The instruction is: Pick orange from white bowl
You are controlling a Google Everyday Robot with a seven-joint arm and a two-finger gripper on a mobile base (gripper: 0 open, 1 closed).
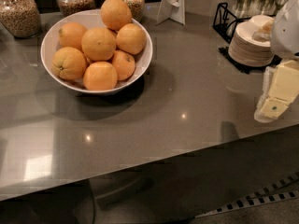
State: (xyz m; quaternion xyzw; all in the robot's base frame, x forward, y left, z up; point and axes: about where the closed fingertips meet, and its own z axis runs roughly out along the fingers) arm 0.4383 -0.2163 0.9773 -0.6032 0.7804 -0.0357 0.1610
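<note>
Spotting the orange (98,44) riding mid-heap in the white bowl (86,17), plain dimpled skin, touching neighbours on every side. Counting six more oranges packed around it: noting one at the back (116,13) leaning over the far rim, one at left (69,63) showing a dark stem dot, one at front (100,75) pressing against the near wall. Placing the bowl upright on the grey counter (187,97), toward its far left, throwing a dark shadow to the right. Seeing glass jars (17,12) of grain lining up just behind the bowl, and a white sign stand (172,3) standing near its right. Finding the gripper (274,97) hanging at the right edge of view, over the counter's near edge, well apart from the bowl; not managing to tell whether wide or narrow. Logging a stack of small white dishes (250,43) sitting by a black wire rack (224,17) just behind the gripper.
</note>
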